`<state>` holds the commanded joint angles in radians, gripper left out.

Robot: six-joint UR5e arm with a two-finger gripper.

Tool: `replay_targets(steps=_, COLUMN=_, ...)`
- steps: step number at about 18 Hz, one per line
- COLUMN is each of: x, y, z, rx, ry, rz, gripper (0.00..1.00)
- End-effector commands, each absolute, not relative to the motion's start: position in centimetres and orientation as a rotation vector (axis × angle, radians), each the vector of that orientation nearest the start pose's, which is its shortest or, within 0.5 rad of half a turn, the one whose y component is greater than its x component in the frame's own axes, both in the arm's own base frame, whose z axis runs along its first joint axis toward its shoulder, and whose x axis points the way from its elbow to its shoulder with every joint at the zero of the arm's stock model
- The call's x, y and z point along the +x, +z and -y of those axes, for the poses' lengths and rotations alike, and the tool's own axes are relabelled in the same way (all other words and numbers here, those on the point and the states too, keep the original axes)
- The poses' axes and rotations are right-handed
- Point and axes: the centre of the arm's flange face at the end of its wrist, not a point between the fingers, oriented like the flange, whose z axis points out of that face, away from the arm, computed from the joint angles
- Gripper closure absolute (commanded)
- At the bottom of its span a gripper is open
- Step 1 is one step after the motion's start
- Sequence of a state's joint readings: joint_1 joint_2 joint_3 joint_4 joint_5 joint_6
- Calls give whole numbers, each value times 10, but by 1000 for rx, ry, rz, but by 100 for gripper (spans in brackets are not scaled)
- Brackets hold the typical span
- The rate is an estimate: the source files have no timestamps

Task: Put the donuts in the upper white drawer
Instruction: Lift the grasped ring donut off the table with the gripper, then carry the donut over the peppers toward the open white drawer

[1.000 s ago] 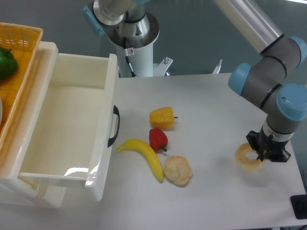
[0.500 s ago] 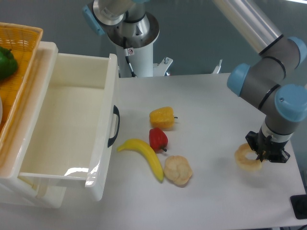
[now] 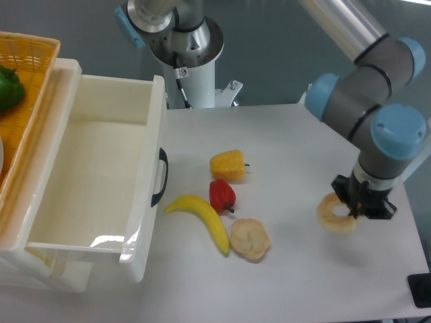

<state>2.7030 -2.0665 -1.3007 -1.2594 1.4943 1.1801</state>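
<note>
A pale tan ring donut [image 3: 335, 214] hangs well above the table at the right, tilted, with my gripper [image 3: 357, 206] shut on its right side. The second donut, a lumpy bun-like disc [image 3: 250, 239], lies on the table near the front, beside the banana's tip. The upper white drawer [image 3: 94, 182] stands pulled open at the left, its inside bare, its black handle [image 3: 160, 176] facing the fruit.
A yellow banana [image 3: 204, 220], a red pepper [image 3: 221, 195] and a small yellow pepper [image 3: 227, 165] lie between the drawer and the ring donut. An orange wicker basket [image 3: 23, 87] with a green pepper [image 3: 9, 88] sits on the drawer unit's top left. The robot base [image 3: 186, 50] stands at the back.
My gripper has lifted slightly and moved left with the ring donut in it. The other objects have not moved.
</note>
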Motion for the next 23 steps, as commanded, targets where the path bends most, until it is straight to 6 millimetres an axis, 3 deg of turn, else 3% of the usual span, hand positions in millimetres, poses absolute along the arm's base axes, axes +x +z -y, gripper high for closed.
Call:
replay_targets(steps=4, x=-516, y=412, z=-450, rx=-2955, ry=109, rz=56, gripper=100)
replay_targets(steps=10, x=-447, y=489, z=-446, rx=-2731, ry=28, rz=251, gripper=100)
replay_targets(steps=13, x=-411, y=511, z=-454, rx=-2694, ry=19, rz=237, gripper=100)
replay_targets(steps=18, x=-323, y=543, z=-458, rx=-2667, ry=29, rz=142, gripper=100)
replay_targets(steps=23, x=-267, y=557, z=-480, rx=-2652, ry=12, rz=104, gripper=100)
